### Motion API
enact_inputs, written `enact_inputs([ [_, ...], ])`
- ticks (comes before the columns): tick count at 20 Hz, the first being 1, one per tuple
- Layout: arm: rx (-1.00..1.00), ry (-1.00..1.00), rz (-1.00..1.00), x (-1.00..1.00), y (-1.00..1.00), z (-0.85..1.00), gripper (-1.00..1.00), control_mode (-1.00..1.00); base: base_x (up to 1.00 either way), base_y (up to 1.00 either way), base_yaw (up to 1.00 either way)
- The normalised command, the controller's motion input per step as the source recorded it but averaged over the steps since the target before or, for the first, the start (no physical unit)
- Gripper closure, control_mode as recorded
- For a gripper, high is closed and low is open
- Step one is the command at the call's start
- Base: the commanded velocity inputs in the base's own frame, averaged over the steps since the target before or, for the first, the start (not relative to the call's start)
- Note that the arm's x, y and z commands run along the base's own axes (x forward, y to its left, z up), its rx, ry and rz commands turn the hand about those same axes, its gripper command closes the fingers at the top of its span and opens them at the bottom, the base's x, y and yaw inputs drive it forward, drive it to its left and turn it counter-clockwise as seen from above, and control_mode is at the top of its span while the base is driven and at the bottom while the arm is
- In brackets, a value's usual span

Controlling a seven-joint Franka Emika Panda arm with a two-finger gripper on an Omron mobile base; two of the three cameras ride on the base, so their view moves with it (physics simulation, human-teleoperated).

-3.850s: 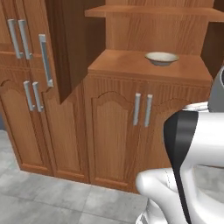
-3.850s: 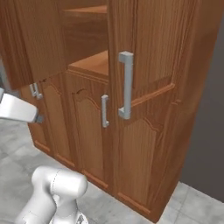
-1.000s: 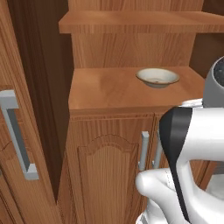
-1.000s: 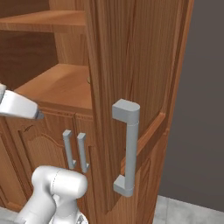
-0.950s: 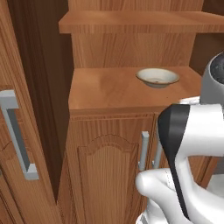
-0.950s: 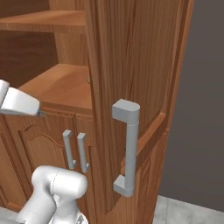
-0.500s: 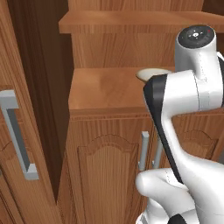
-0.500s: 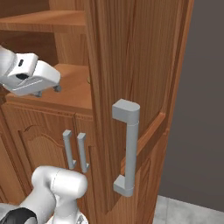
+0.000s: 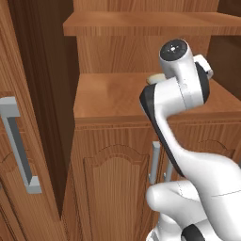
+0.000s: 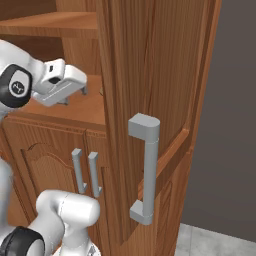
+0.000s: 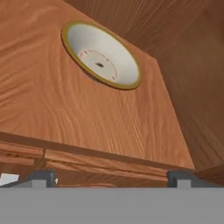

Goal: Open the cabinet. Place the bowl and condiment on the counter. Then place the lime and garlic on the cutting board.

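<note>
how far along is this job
Done: the cabinet is open. In hand: the open gripper hangs empty over the ledge, pointed at the bowl, which sits untouched. Left: bowl and condiment to the counter, then lime and garlic to the board.

Cabinet (image 9: 117,99): reddish-brown wood, upper doors swung open, long grey bar handles on the door faces; a bare wooden shelf spans the top of the opening. Bowl (image 11: 101,55): shallow, cream-white inside with a thin yellowish rim, upright on the cabinet's wooden ledge, towards the back wall, partly hidden by the arm in the left base view.
</note>
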Motion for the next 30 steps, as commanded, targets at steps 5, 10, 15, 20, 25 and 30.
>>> enact_inputs([
  [5, -0.01, 0.11, 0.01, 0.91, -0.33, -0.06, -1.0, -1.0, 0.0, 0.0, 0.0],
  [10, -0.01, 0.15, 0.0, 0.9, -0.16, -0.12, -1.0, -1.0, 0.0, 0.0, 0.0],
  [15, -0.03, 0.15, 0.0, 0.89, 0.0, -0.37, -1.0, -1.0, 0.0, 0.0, 0.0],
  [20, -0.02, 0.12, 0.0, 0.85, -0.04, -0.32, -1.0, -1.0, 0.0, 0.0, 0.0],
  [25, 0.0, 0.08, 0.0, 0.68, -0.09, -0.36, -1.0, -1.0, 0.0, 0.0, 0.0],
  [30, 0.0, 0.02, 0.0, 0.35, -0.14, -0.36, -1.0, -1.0, 0.0, 0.0, 0.0],
])
